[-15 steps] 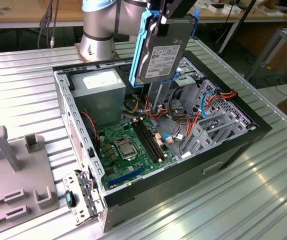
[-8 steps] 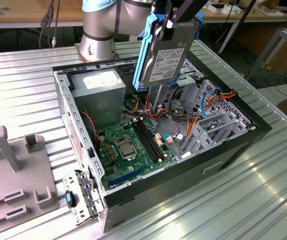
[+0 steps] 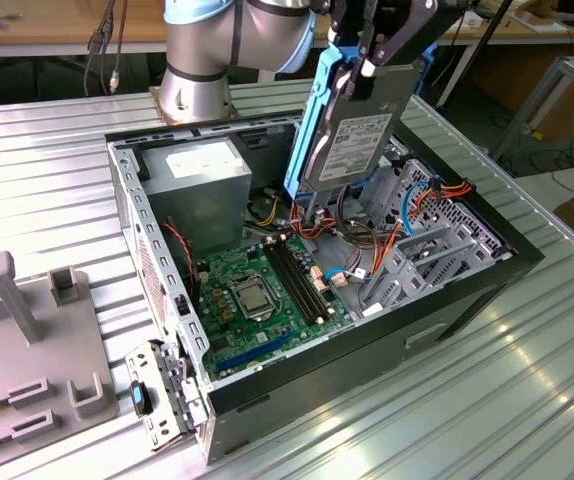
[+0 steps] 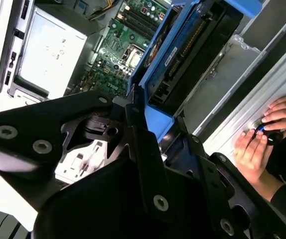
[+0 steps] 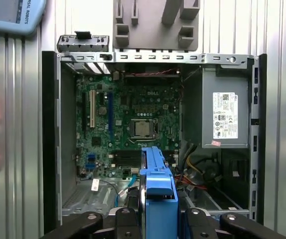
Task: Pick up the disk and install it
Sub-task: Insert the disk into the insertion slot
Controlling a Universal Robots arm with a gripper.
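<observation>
The disk point(image 3: 352, 120) hangs tilted, almost on edge, above the open computer case point(image 3: 367, 335). It is a dark grey drive with a white label and bright blue rails. My gripper point(image 3: 367, 62) is shut on its upper end, one black finger on each side. Below the disk lies the metal drive cage point(image 3: 419, 250) with blue clips and orange and blue cables. In the first wrist view the disk point(image 5: 158, 184) is seen edge-on between my fingers, over the motherboard point(image 5: 128, 129). In the second wrist view the disk's blue rail point(image 4: 159, 64) runs away from my gripper point(image 4: 155, 127).
The case also holds a grey power supply point(image 3: 202, 180) beside the arm's base. A grey fixture plate point(image 3: 37, 340) with upright blocks lies at the exterior view's left. A person's hands point(image 4: 257, 144) rest on the ribbed metal table by the case, near a blue teach pendant point(image 5: 13, 15).
</observation>
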